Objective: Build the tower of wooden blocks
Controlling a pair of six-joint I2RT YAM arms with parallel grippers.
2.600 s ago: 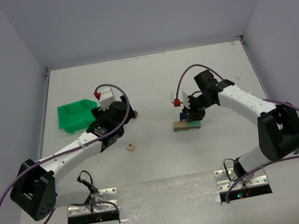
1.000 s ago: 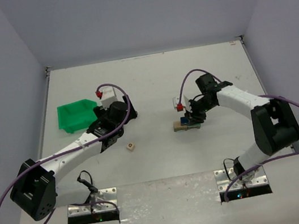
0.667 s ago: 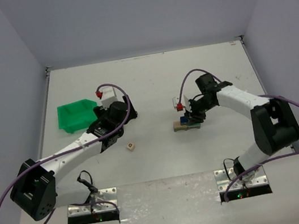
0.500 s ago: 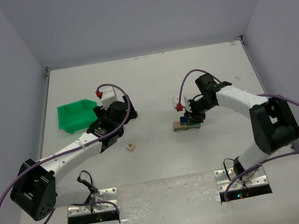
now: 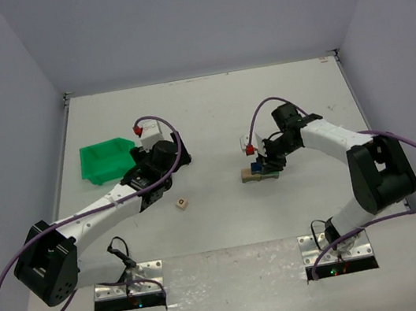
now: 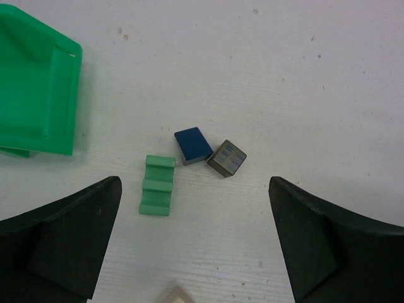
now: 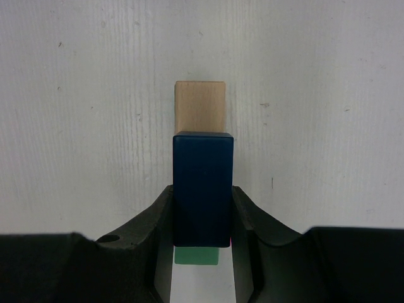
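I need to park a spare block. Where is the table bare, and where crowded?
Bare: the table's far strip beyond the green bin, and the middle between the tan block and the wood block tower. Crowded: three blocks under the left claw beside the bin; the right claw grips a blue block at the tower.

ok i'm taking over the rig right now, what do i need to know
Left tool: open, empty, above three loose pieces: green stepped block, dark blue block, grey patterned cube.
Right tool: shut on a blue bar at the tower, over its green block; tan block beneath.
Done: tower's lower layers stacked.
Left: release the blue bar if seated, then add loose pieces, probably also the tan cube.
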